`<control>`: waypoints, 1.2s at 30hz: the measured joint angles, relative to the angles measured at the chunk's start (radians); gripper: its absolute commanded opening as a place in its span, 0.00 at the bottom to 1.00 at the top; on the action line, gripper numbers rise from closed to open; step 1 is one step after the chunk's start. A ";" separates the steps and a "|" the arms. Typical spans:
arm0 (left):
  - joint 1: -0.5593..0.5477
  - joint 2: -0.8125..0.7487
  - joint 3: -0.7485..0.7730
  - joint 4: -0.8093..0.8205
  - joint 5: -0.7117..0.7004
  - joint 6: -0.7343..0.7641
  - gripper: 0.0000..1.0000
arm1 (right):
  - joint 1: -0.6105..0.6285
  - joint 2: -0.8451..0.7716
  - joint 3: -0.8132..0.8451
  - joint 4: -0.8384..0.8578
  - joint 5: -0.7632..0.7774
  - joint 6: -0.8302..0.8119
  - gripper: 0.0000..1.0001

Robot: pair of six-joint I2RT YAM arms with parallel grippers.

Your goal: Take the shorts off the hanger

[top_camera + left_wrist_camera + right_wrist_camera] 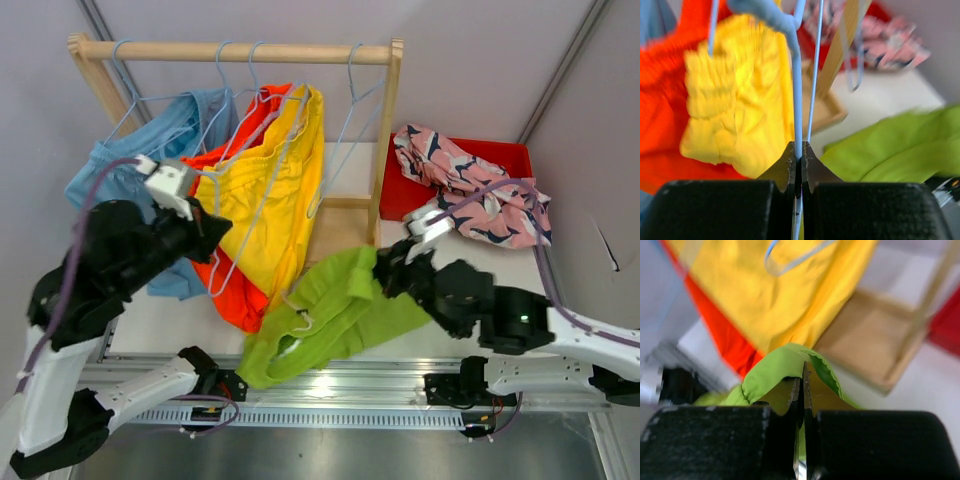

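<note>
At your right gripper (801, 385): your jaws are closed on a fold at the edge of the lime green shorts (330, 310).
Green shorts, axis: they stretch long-ways from your right fingertips toward the left arm's base. The gathered waist end is the far end from that gripper, and the pinched edge points at the wooden rack (240, 50).
Right arm pose: the forearm comes in low from your right, and the gripper points left at the rack's foot.
Left gripper (797, 155): your jaws are clamped on a thin light-blue hanger wire (797, 100), which runs straight up out of the fingertips.
Left arm pose: the elbow is bent and raised, and the gripper points right into the hanging clothes.
Ahead of the left fingertips: the yellow shorts (270, 200) hang lengthwise downward, with the orange-red shorts (235, 295) just beside them.
Behind the left wrist: the light blue shorts (130, 170) hang from the rack.
Beyond the right gripper: the pink patterned shorts (470, 190) lie heaped on the red bin (500, 155).
</note>
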 measured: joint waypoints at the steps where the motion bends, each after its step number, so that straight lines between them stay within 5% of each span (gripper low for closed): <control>1: 0.000 0.002 -0.035 -0.010 -0.013 -0.003 0.00 | 0.000 -0.015 0.039 -0.016 0.066 -0.027 0.00; 4: 0.000 -0.003 -0.142 -0.080 -0.038 -0.019 0.00 | 0.000 -0.039 0.192 0.052 0.264 -0.183 0.00; 7: 0.000 -0.042 -0.197 -0.108 -0.042 -0.033 0.00 | -0.039 -0.026 0.325 0.296 0.413 -0.436 0.00; 11: 0.000 -0.066 -0.217 -0.104 -0.048 -0.046 0.00 | -0.298 0.047 0.514 0.462 0.457 -0.601 0.00; 20: 0.000 0.118 -0.149 -0.039 -0.071 -0.051 0.00 | -1.101 0.434 0.928 0.262 0.050 -0.377 0.00; 29: -0.001 0.360 0.041 0.011 -0.139 -0.034 0.00 | -1.382 0.780 0.835 0.256 -0.320 -0.118 0.00; 31: -0.001 0.407 0.098 0.014 -0.151 -0.032 0.00 | -1.389 0.827 0.791 0.259 -0.355 -0.083 0.26; 32: -0.001 0.430 0.129 0.014 -0.155 -0.032 0.00 | -1.389 0.857 0.783 0.253 -0.373 -0.058 0.53; 36: -0.001 0.546 0.296 0.027 -0.164 -0.026 0.00 | -1.387 0.943 0.748 0.214 -0.427 0.018 0.74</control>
